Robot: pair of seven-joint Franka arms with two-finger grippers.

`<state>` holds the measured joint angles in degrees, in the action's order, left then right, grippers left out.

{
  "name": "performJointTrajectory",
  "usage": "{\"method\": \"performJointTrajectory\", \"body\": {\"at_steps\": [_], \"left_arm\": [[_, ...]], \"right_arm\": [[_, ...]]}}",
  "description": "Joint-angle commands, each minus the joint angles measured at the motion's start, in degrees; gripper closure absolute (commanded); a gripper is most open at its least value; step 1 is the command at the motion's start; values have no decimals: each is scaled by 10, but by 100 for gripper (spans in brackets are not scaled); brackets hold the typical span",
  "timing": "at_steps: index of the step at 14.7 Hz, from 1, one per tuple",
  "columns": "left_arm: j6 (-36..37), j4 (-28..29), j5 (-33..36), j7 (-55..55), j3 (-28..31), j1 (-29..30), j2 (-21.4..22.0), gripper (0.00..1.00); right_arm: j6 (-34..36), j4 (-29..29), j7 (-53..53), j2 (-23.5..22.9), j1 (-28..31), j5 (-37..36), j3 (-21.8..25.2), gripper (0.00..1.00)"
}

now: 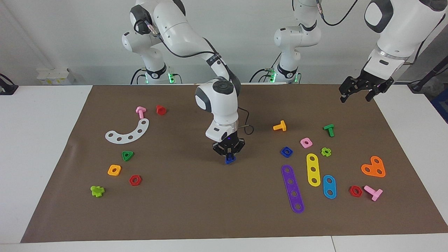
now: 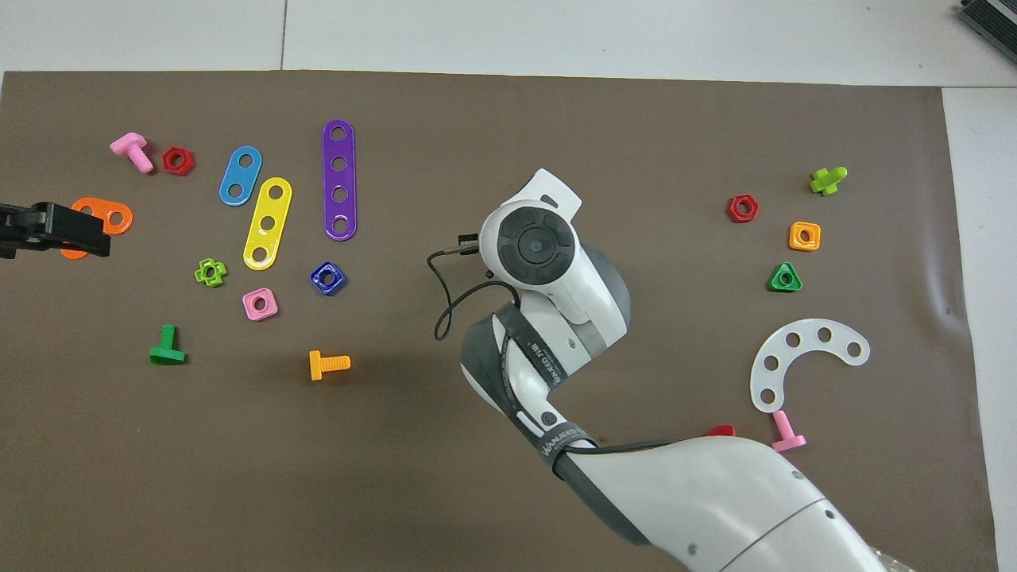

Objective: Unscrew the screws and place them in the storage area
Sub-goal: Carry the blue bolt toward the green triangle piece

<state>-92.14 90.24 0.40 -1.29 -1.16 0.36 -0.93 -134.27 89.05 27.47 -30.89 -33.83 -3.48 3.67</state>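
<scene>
Right claw (image 1: 229, 154) is over the middle of the brown mat, pointing straight down, fingers closed on the dark-blue bolt (image 1: 230, 160). Only the bolt's lower end shows below the fingertips; from the facing view I cannot tell if it touches the mat or hangs just above it. In the overhead view my wrist covers it entirely.

The matching dark-blue square nut (image 1: 286, 151) lies flat on the mat toward the left arm's end, apart from the bolt, beside the pink square nut (image 1: 306, 142) and just nearer the robots than the purple strip (image 1: 292, 188). So the pair looks already unscrewed.

Left claw (image 1: 357, 91) waits, raised over the mat's edge at its own end, fingers spread, holding nothing.

Step in hand, as I judge it: carry the bolt to the storage area. No marked area is visible; the loose parts cluster at both ends of the bench (image 1: 42, 140).

Notes for doing it well:
- keep the grip firm, the wrist vertical;
- lift clear before travelling;
- lower until the bolt rests, then release;
- avoid nudging neighbouring pieces.
</scene>
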Motion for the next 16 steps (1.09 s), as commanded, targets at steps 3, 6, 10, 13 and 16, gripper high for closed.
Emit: {"method": "performJointTrajectory", "body": {"at_steps": [3,6,10,13,16], "left_arm": [[-22,-7,-2,17,2,-3,-2,0],[-26,-1,-2,18,2,-4,0,0],[-23,1,-2,16,2,-4,1,0],[-23,3,-2,16,2,-4,1,0],[-26,4,-2,16,2,-4,1,0]], "right_arm": [[94,53,-163,128,123,69,-9,100],[105,110,-295,164,206,117,-8,100],[86,200,-418,191,273,157,-8,100],[38,248,-454,197,282,164,-8,100],[-15,291,-500,196,298,164,-7,100]]}}
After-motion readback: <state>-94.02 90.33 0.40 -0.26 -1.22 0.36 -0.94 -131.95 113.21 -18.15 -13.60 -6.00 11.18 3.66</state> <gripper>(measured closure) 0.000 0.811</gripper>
